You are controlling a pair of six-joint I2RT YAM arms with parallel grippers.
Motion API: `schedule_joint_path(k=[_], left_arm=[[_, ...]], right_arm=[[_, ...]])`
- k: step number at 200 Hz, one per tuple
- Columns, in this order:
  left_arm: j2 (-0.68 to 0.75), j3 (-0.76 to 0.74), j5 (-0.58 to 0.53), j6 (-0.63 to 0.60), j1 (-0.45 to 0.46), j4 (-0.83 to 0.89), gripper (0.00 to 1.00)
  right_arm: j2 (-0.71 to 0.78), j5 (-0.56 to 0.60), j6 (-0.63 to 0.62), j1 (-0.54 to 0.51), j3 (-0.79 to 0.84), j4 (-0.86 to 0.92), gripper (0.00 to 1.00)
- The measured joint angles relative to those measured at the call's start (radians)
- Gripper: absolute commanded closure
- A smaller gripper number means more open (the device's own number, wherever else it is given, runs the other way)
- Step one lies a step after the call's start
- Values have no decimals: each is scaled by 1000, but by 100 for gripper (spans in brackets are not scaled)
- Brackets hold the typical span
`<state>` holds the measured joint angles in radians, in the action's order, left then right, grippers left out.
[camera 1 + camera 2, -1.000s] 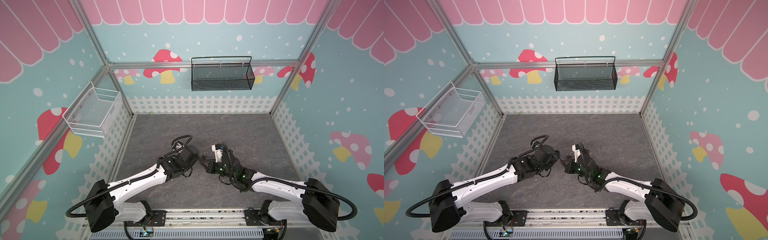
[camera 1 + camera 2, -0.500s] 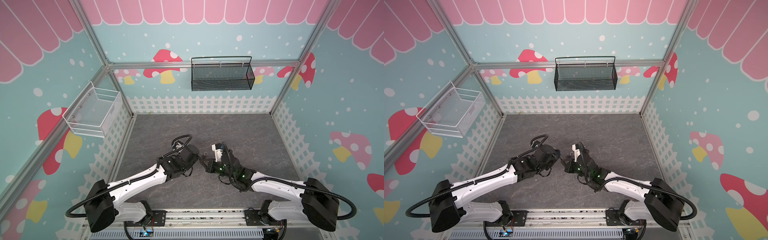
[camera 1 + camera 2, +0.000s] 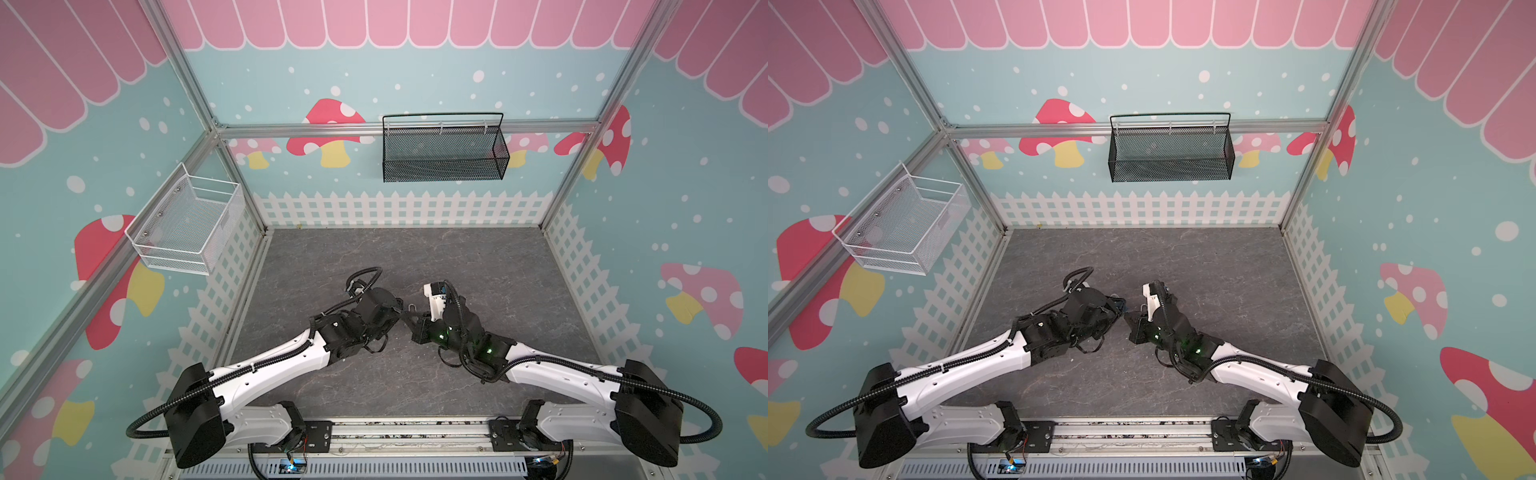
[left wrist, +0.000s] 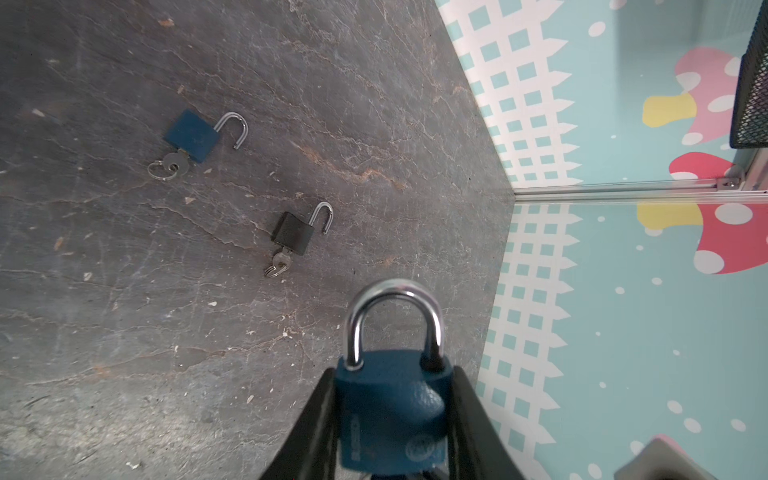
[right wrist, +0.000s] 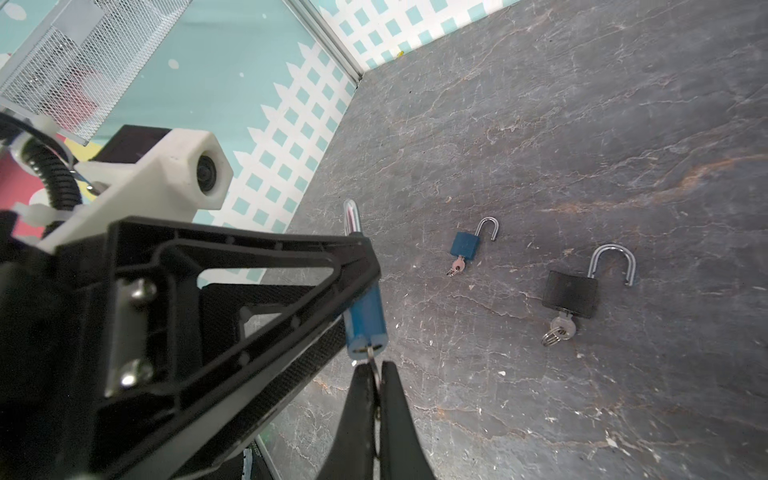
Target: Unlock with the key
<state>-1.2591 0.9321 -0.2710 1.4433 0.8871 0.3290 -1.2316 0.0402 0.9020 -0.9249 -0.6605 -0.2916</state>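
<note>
My left gripper (image 4: 392, 376) is shut on the body of a blue padlock (image 4: 392, 411), and the padlock's silver shackle (image 4: 395, 320) stands closed in the body. In the right wrist view the same blue padlock (image 5: 365, 320) shows edge-on, with a thin metal key (image 5: 372, 365) stuck in its underside. My right gripper (image 5: 374, 370) is shut on that key. In both top views the two grippers meet above the middle of the floor, the left gripper (image 3: 399, 309) facing the right gripper (image 3: 412, 323). Only the shackle (image 3: 412, 307) peeks out between them.
Two more padlocks lie on the grey floor with shackles swung open and keys in them, a blue one (image 4: 191, 135) and a black one (image 4: 293, 232). A white wire basket (image 3: 187, 226) hangs on the left wall. A black mesh basket (image 3: 442, 151) hangs on the back wall.
</note>
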Motion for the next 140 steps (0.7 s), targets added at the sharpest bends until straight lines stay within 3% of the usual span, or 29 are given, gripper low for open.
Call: schedule_joint_path(k=[74,140], left_arm=[[18,8,-38,-7,12,8,100],[50,-42,-47,0,17,-55,100]], right_arm=[[0,-52,-1,10,-40,39,100],[-4,-166,119,46,-43,24,100]])
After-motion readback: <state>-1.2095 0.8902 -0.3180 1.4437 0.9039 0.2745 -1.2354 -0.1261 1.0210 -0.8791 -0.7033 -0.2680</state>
